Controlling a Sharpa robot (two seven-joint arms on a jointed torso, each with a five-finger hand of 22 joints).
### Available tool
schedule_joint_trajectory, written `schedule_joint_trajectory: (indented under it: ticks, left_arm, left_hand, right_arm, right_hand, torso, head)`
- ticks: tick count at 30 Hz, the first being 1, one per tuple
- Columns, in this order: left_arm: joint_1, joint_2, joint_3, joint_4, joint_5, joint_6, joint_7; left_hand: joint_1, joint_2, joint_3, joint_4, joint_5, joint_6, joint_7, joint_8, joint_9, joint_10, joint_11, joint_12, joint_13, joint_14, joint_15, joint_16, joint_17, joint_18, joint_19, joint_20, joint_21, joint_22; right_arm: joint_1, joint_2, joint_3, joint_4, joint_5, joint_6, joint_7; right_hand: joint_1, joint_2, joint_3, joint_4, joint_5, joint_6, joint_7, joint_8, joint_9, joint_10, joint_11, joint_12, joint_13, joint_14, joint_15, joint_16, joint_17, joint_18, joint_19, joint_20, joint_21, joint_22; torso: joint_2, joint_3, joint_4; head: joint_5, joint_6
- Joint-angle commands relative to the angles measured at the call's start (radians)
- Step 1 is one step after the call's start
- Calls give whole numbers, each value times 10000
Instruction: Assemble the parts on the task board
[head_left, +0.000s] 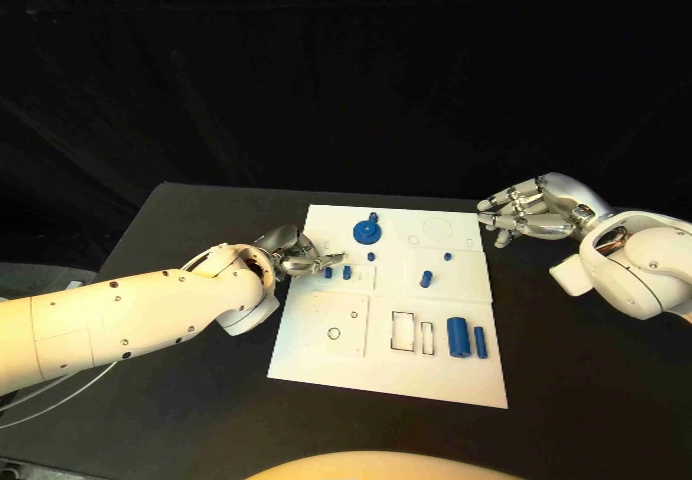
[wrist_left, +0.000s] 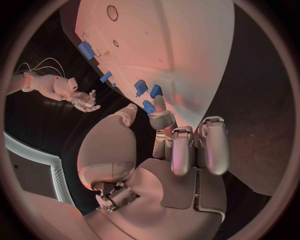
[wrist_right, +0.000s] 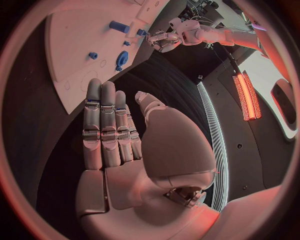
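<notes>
The white task board (head_left: 389, 370) lies in the middle of the black table (head_left: 188, 215). On it, a round blue disc part with a knob (head_left: 368, 232) stands near the board's far edge. Two small blue blocks (head_left: 339, 271) lie side by side at the board's left edge, and a small blue peg (head_left: 426, 279) sits nearer the board's centre. Two upright blue bars (head_left: 467, 338) lie toward the board's near right side, beside two outlined rectangular slots (head_left: 411, 332).

The left hand (head_left: 293, 252) hovers at the board's left edge, just beside the two small blocks. In the left wrist view its fingers (wrist_left: 187, 145) are curled in together and one fingertip reaches close to the blocks (wrist_left: 149, 95); whether it touches them I cannot tell.

The right hand (head_left: 531, 213) hovers off the board's far right corner, fingers (wrist_right: 106, 130) straight and apart from the thumb, holding nothing.
</notes>
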Motion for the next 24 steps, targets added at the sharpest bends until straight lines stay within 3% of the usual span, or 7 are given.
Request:
schedule_joint_trajectory:
  ticks: [1, 10, 13, 17, 19, 21, 24]
  left_arm:
    - [8, 10, 5, -11, -22, 109, 71]
    - [50, -47, 210, 74, 242, -189, 580]
    - [245, -59, 283, 116, 805, -246, 1479]
    - [598, 81, 326, 65, 1431, -44, 2875]
    - [678, 180, 332, 4, 1412, 169, 3161]
    - [820, 445, 339, -181, 854, 851, 3484]
    - [943, 826, 343, -459, -286, 1683, 3572]
  left_hand:
    - [66, -3, 64, -6, 37, -36, -45, 47, 15, 45, -54, 27, 9, 998, -81, 52, 2531, -124, 333, -31, 32, 1025]
    - [331, -30, 167, -24, 32, -396, 84, -99, -32, -238, 46, -442, -451, 991, -16, 35, 2507, -46, 181, -21, -228, 715]
    - [953, -65, 238, -105, 38, -1082, 384, -308, -92, -1323, 322, -2072, -2045, 889, 207, -181, 2217, 295, -585, 128, -1496, -736]
    - [2834, -40, 571, -739, -5, -2213, 1045, -670, -306, -3196, 913, -3103, -2692, -1207, 780, -3671, -1756, 1106, -3104, 564, -5518, -4817]
    - [4109, 88, 1206, -1359, 36, -2584, 1284, -941, -553, -4186, 1199, -3633, -2990, -2433, 948, -5463, -3491, 1191, -3697, 755, -6505, -5586]
    - [4934, 100, 1755, -1828, 34, -2676, 1416, -1177, -864, -4566, 1382, -3899, -3281, -2596, 1117, -5897, -3884, 1250, -3631, 904, -6840, -5850]
    - [5049, -67, 1813, -1947, 28, -2440, 1381, -1233, -1095, -4767, 1348, -4016, -3498, -2223, 1107, -5639, -3690, 1282, -3278, 990, -6809, -5903]
  right_arm:
    - [-3, 7, 4, -6, -54, -22, 54]
    - [-9, 24, 4, -47, -53, -34, 62]
    - [-22, 47, 4, -101, -45, -55, 74]
    - [-50, 94, 3, -241, -20, -114, 99]
    - [-61, 107, 3, -285, -11, -135, 109]
    - [-87, 133, 3, -355, 5, -177, 138]
    - [-127, 168, 3, -415, 35, -205, 167]
  right_hand:
    - [-121, 15, -20, 55, 65, -64, 1, 57, 13, -44, 7, 55, 12, -48, -15, -56, 14, -27, -3, 57, -37, -10]
    - [-121, 15, -20, 55, 65, -64, 1, 57, 13, -44, 7, 55, 12, -48, -15, -56, 14, -27, -3, 57, -37, -10]
    - [-124, 17, -22, 58, 67, -66, 1, 60, 16, -47, 6, 56, 23, -48, -14, -61, 26, -26, -2, 57, -38, -16]
    - [-95, 12, -13, 38, 72, -74, -1, 58, 17, -59, 3, 52, 30, -54, -16, -67, 33, -25, -3, 57, -41, -20]
    - [-77, 11, -7, 27, 74, -78, -2, 58, 17, -65, 2, 50, 33, -58, -17, -71, 37, -25, -4, 56, -42, -23]
    - [-24, 13, 15, -8, 80, -85, -2, 59, 19, -81, 1, 45, 44, -65, -19, -81, 50, -24, -5, 54, -45, -31]
    - [25, 15, 36, -41, 80, -88, -1, 62, 22, -93, 0, 41, 53, -72, -21, -89, 61, -23, -4, 51, -46, -37]
  torso:
    - [7, -1, -2]
    - [1, -12, -10]
    - [-3, -18, -17]
    - [-12, -25, -13]
    - [-17, -23, -26]
    - [-31, -42, -46]
    - [-37, -60, -80]
  head:
    - [-15, 14]
    - [-81, 83]
    - [-123, 134]
    - [-218, 203]
    - [-273, 242]
    - [-351, 318]
    - [-342, 384]
